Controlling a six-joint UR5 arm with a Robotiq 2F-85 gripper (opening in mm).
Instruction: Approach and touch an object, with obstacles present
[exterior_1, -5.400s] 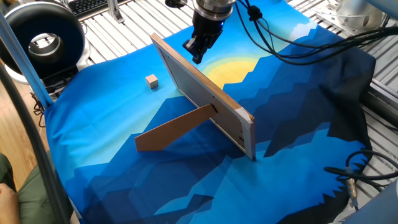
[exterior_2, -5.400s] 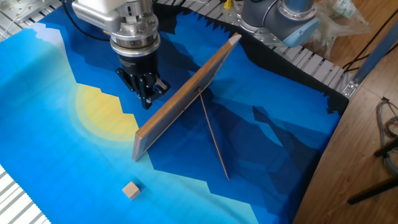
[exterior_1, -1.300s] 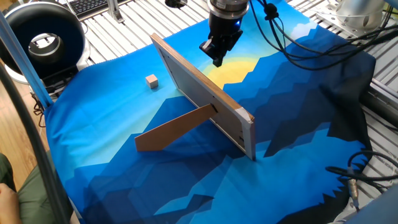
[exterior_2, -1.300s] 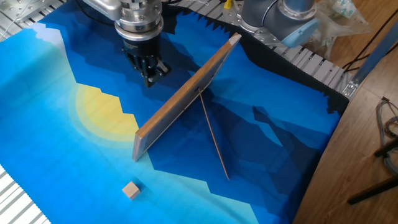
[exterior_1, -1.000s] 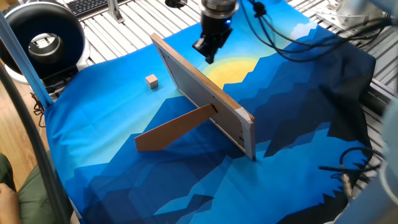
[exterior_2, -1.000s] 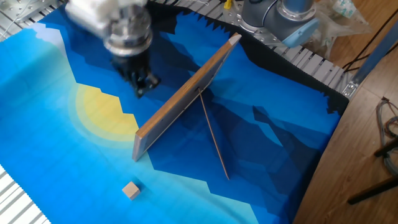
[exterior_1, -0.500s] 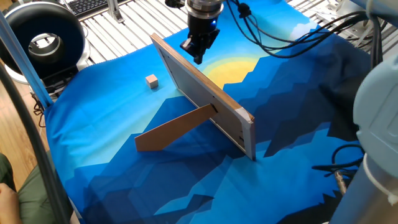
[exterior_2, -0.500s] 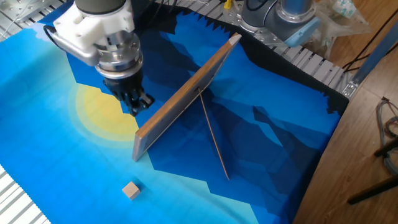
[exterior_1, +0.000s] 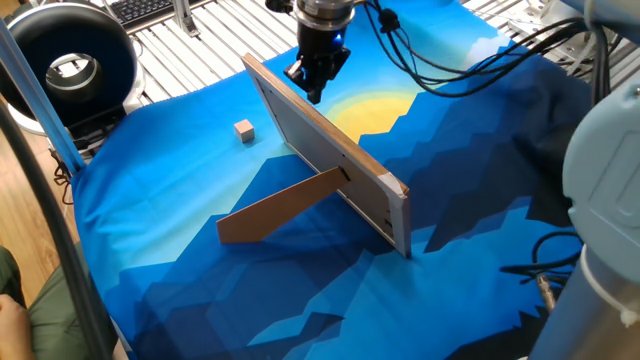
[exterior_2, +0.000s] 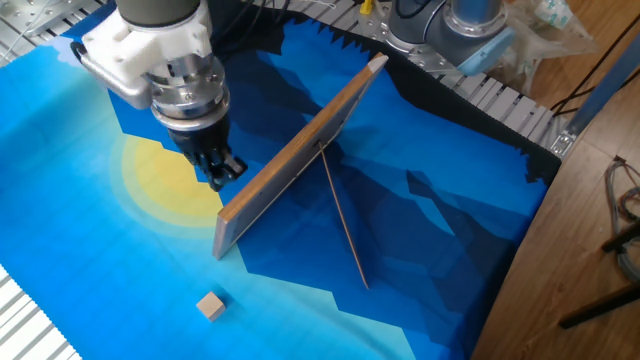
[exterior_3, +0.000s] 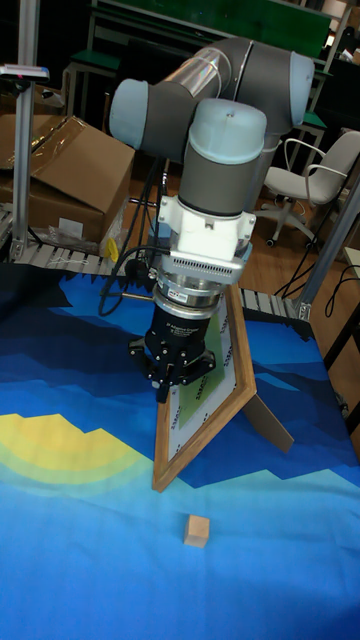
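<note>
The object, a tiny tan cube (exterior_1: 244, 130) (exterior_2: 210, 306) (exterior_3: 197, 531), lies alone on the blue cloth. The obstacles are a long board (exterior_1: 330, 150) (exterior_2: 300, 150) (exterior_3: 215, 405) standing on its edge, with a brown plank (exterior_1: 280, 208) (exterior_2: 343, 225) (exterior_3: 268, 408) joined to its middle. My gripper (exterior_1: 312, 90) (exterior_2: 222, 178) (exterior_3: 180, 385) points down, shut and holding nothing. It hovers over the yellow patch, close beside the board near the end nearest the cube. The cube sits beyond that end, on the plank's side of the board.
A black round device (exterior_1: 65, 60) stands at the table's corner past the cube. Cables (exterior_1: 570, 270) hang over the cloth's far edge. The arm's base (exterior_2: 470, 20) is behind the board. A cardboard box (exterior_3: 70, 170) and a chair (exterior_3: 320, 180) stand off the table.
The gripper has travelled along the board's yellow-patch side toward the end nearest the cube and dropped a little lower. Cube, board and plank have not moved.
</note>
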